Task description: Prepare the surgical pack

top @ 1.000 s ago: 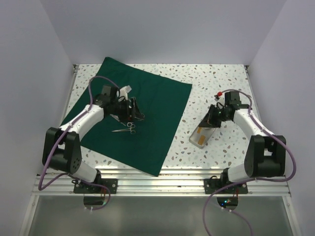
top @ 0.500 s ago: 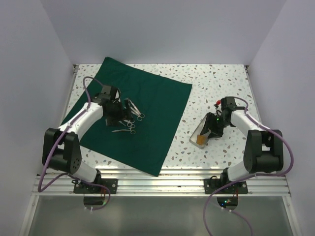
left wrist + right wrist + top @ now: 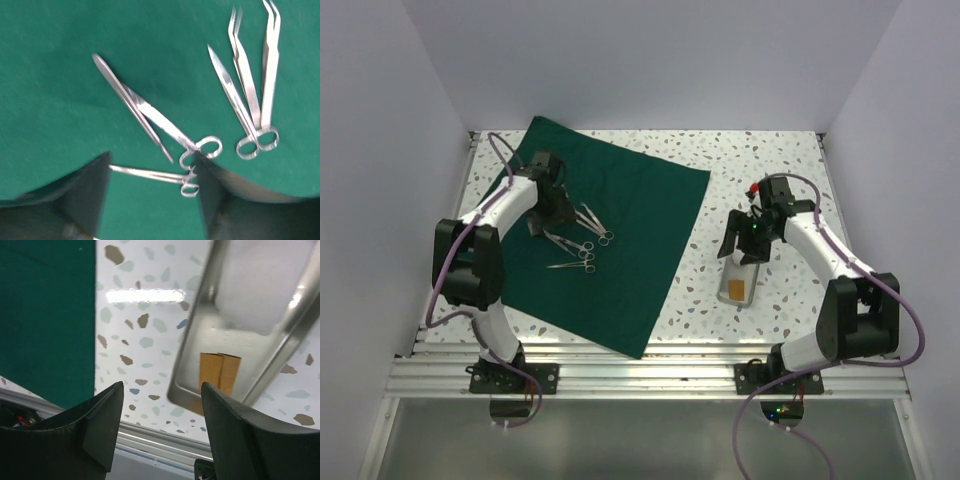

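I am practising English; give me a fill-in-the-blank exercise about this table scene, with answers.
The steel instruments lie on the ___ drape.
In the top view, the steel tray rests on the table, to the ___ of the drape.
The left pincer and the right pincer are ___, holding nothing.
Answers: green; right; open.

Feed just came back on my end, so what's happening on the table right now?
Both grippers are open and holding nothing. The left gripper hovers over the scissors and forceps lying loose on the green drape. The right gripper hangs above the steel tray, which sits on the table beside the drape with folded brown cardboard in it.
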Motion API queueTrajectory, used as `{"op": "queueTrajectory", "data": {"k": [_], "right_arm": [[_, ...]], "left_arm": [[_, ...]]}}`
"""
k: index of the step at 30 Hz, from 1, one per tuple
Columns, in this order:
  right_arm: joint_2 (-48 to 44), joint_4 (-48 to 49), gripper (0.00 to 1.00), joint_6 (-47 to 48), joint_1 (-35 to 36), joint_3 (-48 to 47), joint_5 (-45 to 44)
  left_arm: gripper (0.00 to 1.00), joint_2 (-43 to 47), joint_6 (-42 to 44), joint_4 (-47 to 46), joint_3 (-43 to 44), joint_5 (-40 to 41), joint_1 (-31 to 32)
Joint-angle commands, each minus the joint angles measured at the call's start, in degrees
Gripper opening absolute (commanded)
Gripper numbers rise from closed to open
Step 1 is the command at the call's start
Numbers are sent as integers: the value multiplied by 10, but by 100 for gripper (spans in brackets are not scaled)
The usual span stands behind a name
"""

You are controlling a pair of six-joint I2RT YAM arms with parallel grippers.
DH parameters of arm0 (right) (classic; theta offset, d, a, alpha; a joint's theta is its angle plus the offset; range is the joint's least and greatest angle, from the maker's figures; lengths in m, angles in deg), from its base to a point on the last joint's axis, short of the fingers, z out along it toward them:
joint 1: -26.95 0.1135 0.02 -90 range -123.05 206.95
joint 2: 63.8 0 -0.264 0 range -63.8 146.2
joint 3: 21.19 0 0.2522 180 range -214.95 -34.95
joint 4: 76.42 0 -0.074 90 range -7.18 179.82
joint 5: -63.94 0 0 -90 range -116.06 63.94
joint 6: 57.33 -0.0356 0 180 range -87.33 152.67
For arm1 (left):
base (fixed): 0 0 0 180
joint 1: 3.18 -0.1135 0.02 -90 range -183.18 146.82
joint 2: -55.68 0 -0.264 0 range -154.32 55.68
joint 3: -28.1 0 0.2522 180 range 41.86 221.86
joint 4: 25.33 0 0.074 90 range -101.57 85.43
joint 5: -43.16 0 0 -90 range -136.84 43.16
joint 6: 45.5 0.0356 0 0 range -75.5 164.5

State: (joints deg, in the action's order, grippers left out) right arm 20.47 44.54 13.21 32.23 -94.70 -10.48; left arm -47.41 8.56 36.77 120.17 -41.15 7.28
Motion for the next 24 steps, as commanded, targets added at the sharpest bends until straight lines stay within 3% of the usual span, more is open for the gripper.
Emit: {"op": "queueTrajectory", "data": {"k": [1,2,4,24], "right_arm": [[-23,-3,67,-15,46,-21,3],[-24,4,68,-19,51,-22,12],[-22,9,68,-23,56,-22,20],[-7,21,70,8,59,-18,48]], "left_arm": [[65,-34,-26,31,65,54,-15],[59,-54,-29,35,75,56,-25],[54,-73,-34,48,98,71,-32],[55,-170,-80,55,144,87,-54]]}}
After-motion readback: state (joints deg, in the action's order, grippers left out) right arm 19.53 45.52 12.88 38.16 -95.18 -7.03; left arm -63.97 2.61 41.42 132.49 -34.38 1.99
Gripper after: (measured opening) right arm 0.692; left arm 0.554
